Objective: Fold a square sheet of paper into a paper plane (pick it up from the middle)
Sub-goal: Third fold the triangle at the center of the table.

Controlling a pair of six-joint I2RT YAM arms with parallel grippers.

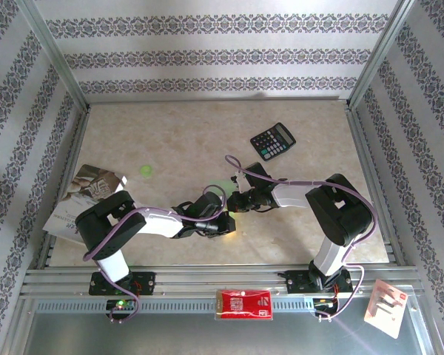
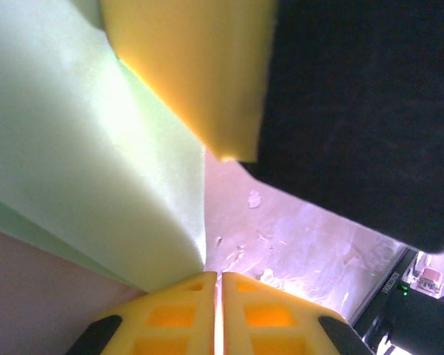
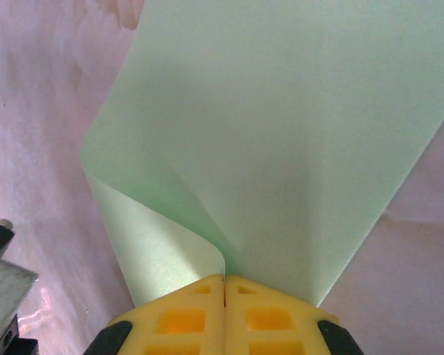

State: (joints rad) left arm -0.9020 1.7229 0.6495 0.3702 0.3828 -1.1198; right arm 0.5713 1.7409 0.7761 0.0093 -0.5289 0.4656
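— Far left?
— A booklet, then a green dot.
— Left gripper?
— Fingers pressed together, pinching the sheet at the middle of the table.
— Right gripper?
— Just beside the left, clamped on the same sheet, which curls up from its tips. A calculator lies beyond.

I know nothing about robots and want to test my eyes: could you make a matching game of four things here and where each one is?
1 calculator
2 green dot
3 red-and-white packet
4 green paper sheet

A pinched by the right gripper
B on the near rail, centre
C tabletop, far side, right of centre
D tabletop, left part

Pairs: 1-C, 2-D, 3-B, 4-A
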